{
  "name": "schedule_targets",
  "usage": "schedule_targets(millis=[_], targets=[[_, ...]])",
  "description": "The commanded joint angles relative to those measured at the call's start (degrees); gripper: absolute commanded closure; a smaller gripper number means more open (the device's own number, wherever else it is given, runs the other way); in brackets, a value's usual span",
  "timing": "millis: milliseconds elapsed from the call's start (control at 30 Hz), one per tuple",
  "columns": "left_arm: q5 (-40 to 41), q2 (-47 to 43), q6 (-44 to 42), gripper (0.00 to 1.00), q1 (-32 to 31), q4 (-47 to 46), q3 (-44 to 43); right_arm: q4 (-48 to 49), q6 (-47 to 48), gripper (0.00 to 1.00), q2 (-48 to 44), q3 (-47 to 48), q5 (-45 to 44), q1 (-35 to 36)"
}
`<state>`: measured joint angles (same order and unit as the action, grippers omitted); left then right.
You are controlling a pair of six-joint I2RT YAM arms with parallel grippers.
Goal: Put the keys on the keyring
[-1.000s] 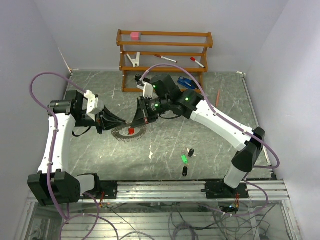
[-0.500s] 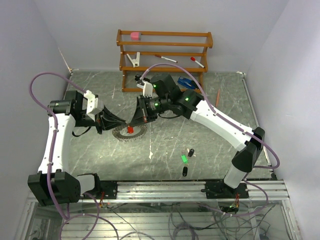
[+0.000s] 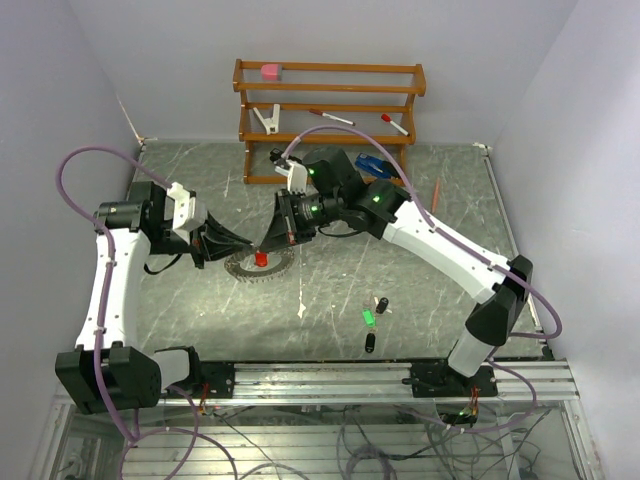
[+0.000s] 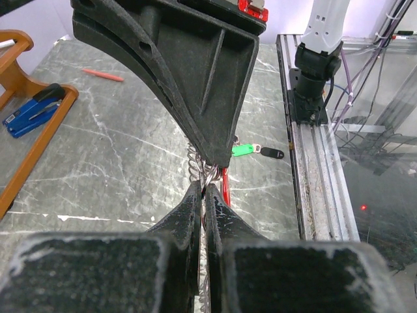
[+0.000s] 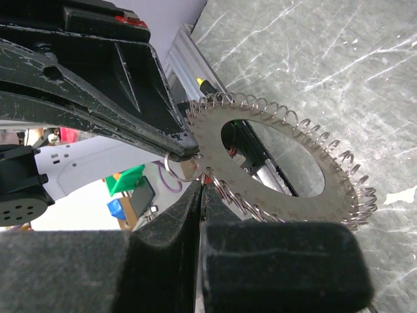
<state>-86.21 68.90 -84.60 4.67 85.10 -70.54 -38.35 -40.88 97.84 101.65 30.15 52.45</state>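
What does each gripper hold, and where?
Left gripper pinches the keyring at its coiled rim; right gripper pinches beside it, apparently the red key by its small loop.

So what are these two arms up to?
They're threading keys onto the keyring. The left gripper and the right gripper, both shut, pinch its coiled rim at one spot, with the red key right there; whether it's on yet I can't tell. The green key and two black keys lie on the table, untouched.
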Motion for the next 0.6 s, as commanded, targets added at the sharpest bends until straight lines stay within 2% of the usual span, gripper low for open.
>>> schedule_targets(millis=[0, 567], targets=[[-4.8, -1.3, -1.3, 0.93, -0.4, 0.2, -0.1, 3.1, 1.0, 1.0, -2.5, -0.3, -1.2, -0.2], [-4.8, -3.9, -2.1, 0.93, -2.1, -0.7, 0.2, 7.1, 3.2, 1.0, -3.5, -3.1, 2.4, -0.2]])
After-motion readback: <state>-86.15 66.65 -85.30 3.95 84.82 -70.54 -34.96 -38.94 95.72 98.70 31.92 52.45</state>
